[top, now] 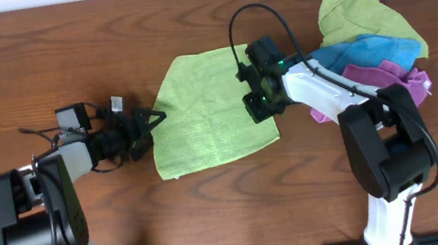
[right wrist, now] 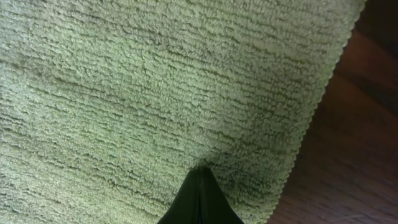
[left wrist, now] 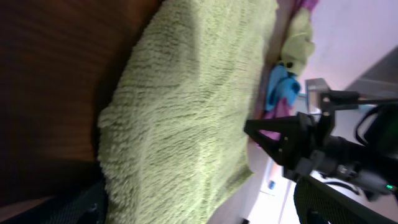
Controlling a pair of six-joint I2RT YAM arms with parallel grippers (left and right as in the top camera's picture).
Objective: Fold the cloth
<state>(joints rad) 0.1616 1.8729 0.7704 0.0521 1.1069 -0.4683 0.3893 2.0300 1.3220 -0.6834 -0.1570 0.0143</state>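
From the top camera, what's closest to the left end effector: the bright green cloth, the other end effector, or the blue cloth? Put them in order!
1. Bright green cloth, right beside the left end effector.
2. Right end effector, at the cloth's far right side.
3. Blue cloth, farthest off to the right.

cloth (top: 205, 116) on table (top: 60, 50) | left tool (top: 155, 132) at its edge | right tool (top: 256, 108) on it

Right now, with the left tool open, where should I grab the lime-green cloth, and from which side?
Probably the left hem, coming in low from the left: the cloth lies flat, that edge faces the open left tool, and the shut right tool occupies the right edge.
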